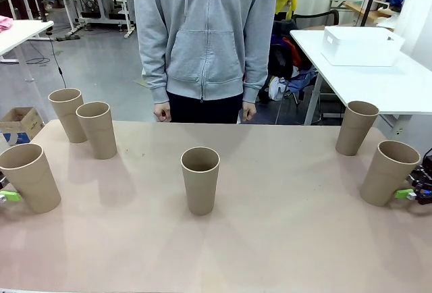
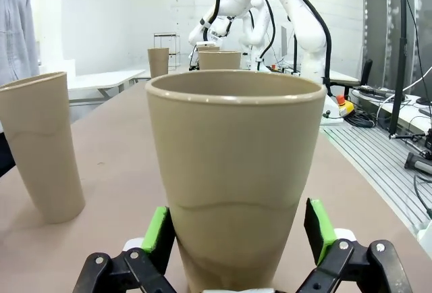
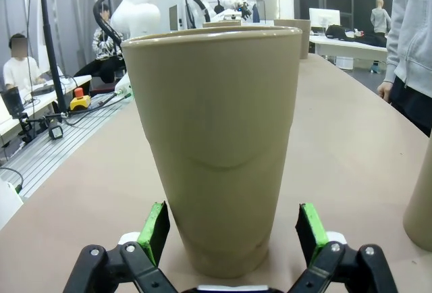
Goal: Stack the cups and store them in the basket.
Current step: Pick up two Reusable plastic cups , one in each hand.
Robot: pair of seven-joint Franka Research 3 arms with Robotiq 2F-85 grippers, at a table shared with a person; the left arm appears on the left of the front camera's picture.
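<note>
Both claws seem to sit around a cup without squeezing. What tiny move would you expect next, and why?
Probably a squeeze. The left gripper stands open with its green pads either side of the tall tan-brown paper-like cup at the table's left end; the right gripper flanks the matching cup at the right end likewise. Neither is gripped, so nothing can be lifted yet.
</note>
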